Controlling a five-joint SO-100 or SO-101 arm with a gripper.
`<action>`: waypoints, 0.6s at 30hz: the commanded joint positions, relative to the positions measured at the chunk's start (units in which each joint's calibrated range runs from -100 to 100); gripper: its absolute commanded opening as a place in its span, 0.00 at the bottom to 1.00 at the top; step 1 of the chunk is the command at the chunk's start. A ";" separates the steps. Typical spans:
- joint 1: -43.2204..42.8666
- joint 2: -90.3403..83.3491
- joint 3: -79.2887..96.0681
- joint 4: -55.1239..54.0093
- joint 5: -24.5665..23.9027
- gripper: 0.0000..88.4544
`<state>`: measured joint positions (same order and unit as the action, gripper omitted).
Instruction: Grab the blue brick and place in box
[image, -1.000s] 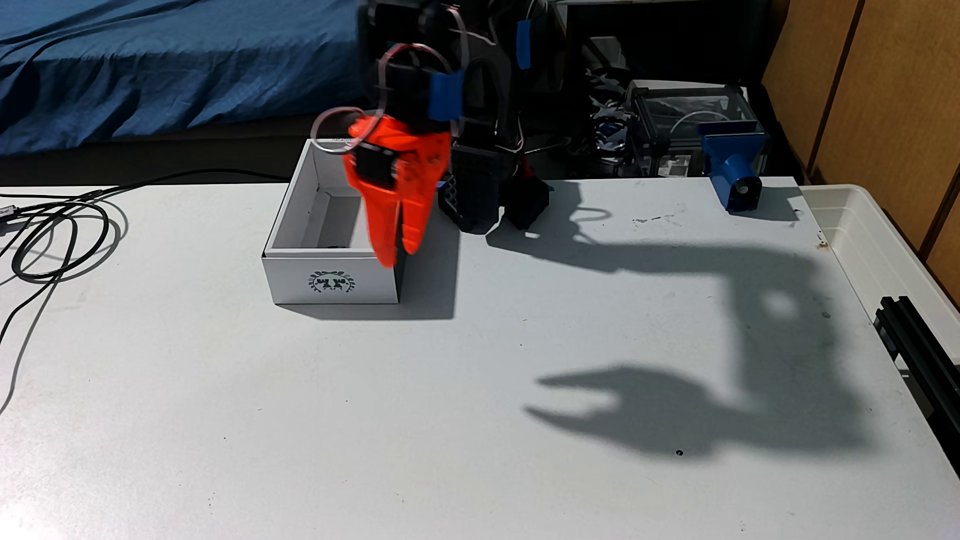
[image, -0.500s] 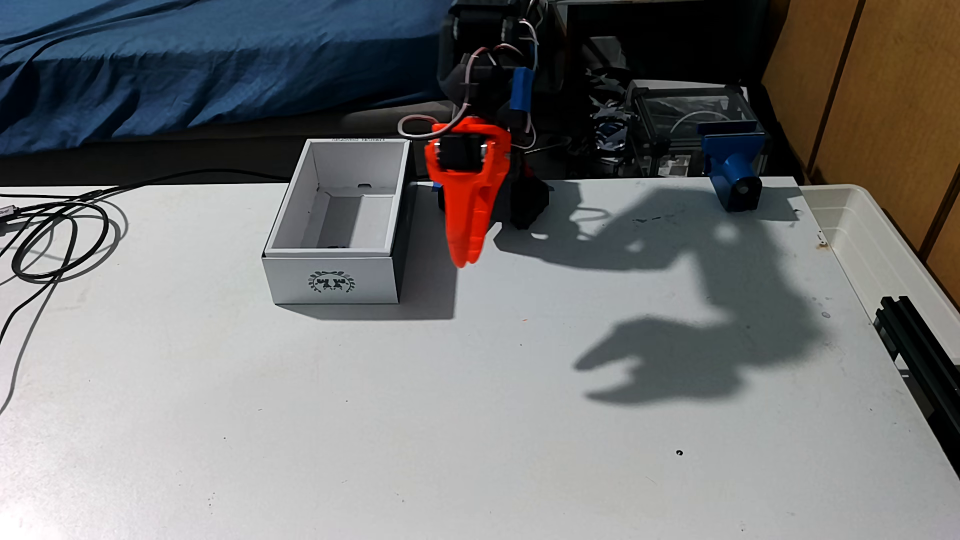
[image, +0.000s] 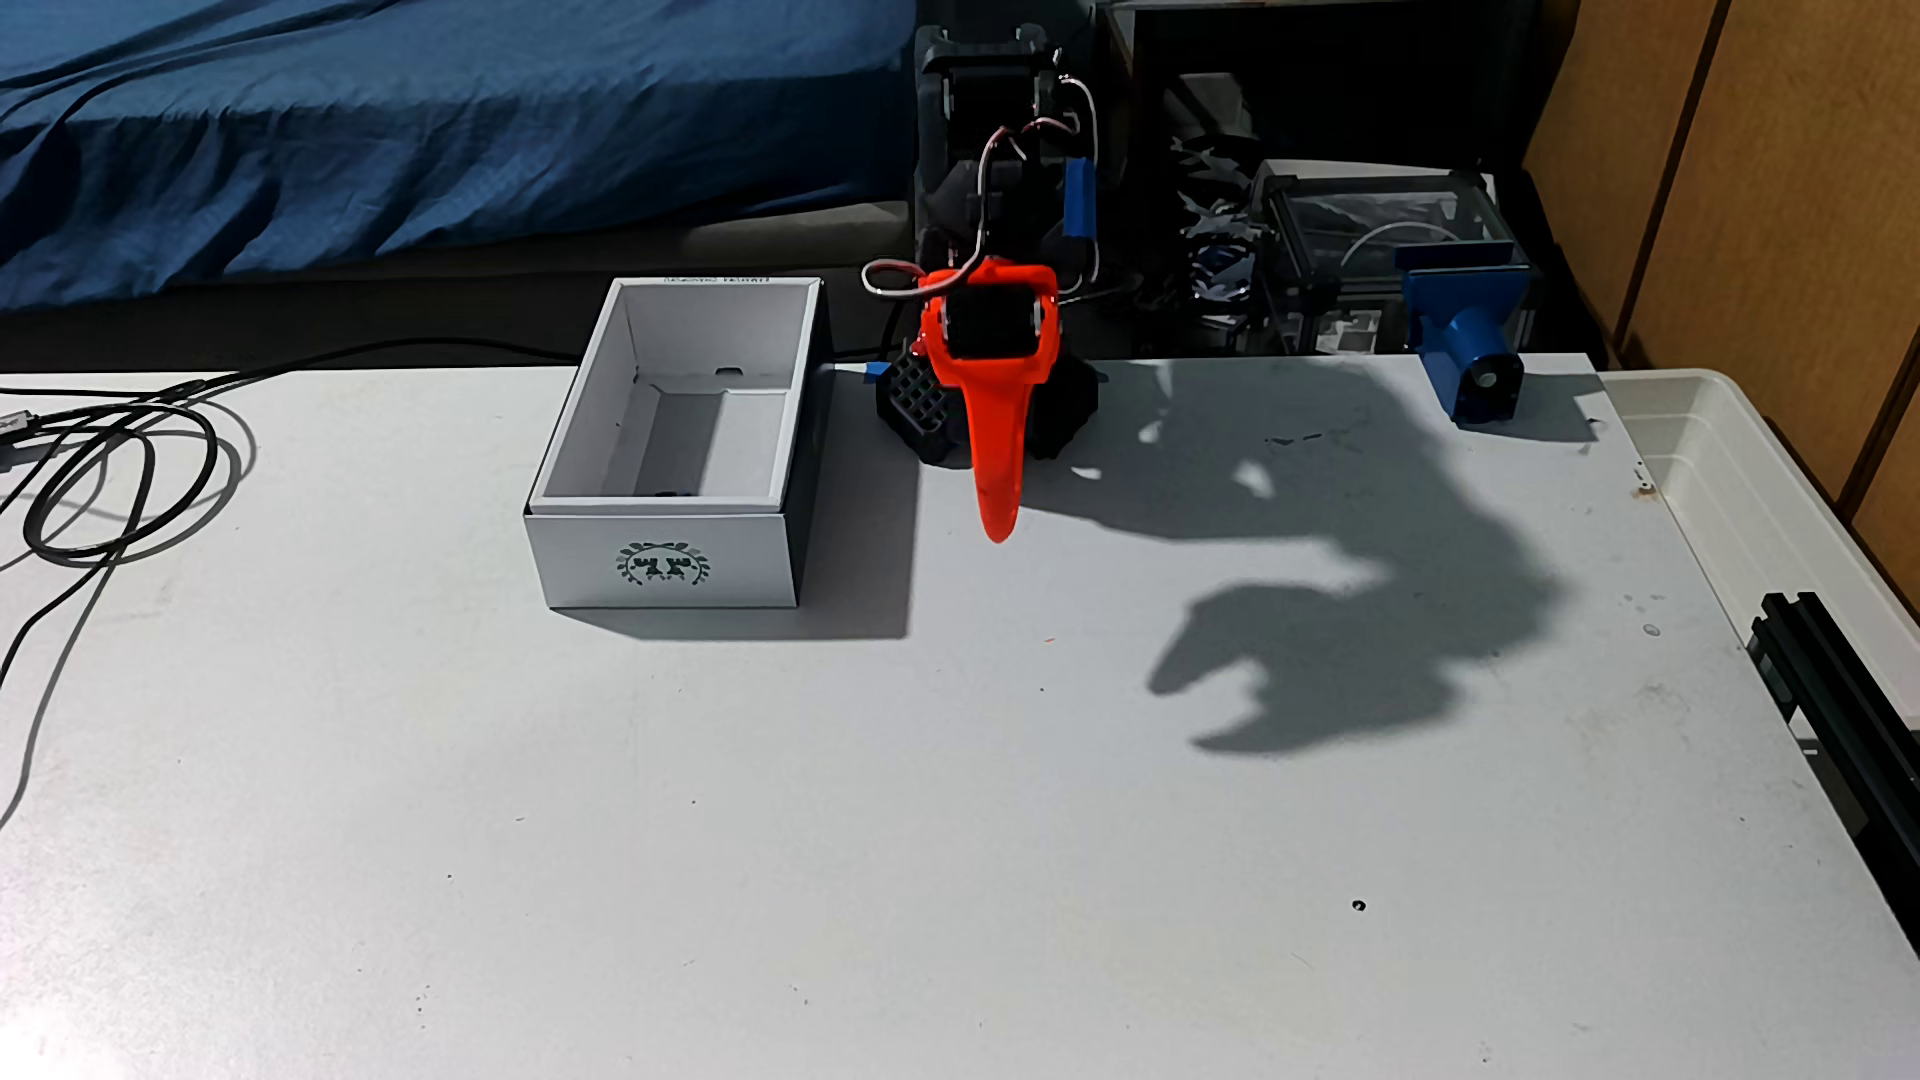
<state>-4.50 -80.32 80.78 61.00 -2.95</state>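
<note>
White box (image: 665, 561) carries a dark wreath emblem whose writing we cannot read, and beside it the orange gripper (image: 997, 530) hangs, open by its shadow.

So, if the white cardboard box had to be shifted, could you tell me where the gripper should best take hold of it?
I would take the box by the top edge of its right long wall in the fixed view, coming from straight above. It stands open-topped with thin, tall walls, so one finger fits inside and one outside; that wall also lies nearest the gripper.
</note>
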 joint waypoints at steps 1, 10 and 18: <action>2.35 -0.65 0.41 -0.38 2.13 0.14; 3.68 -0.82 4.67 -0.64 3.29 0.14; 4.20 -0.82 7.15 -0.64 3.29 0.14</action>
<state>-0.89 -80.83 87.84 60.91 0.05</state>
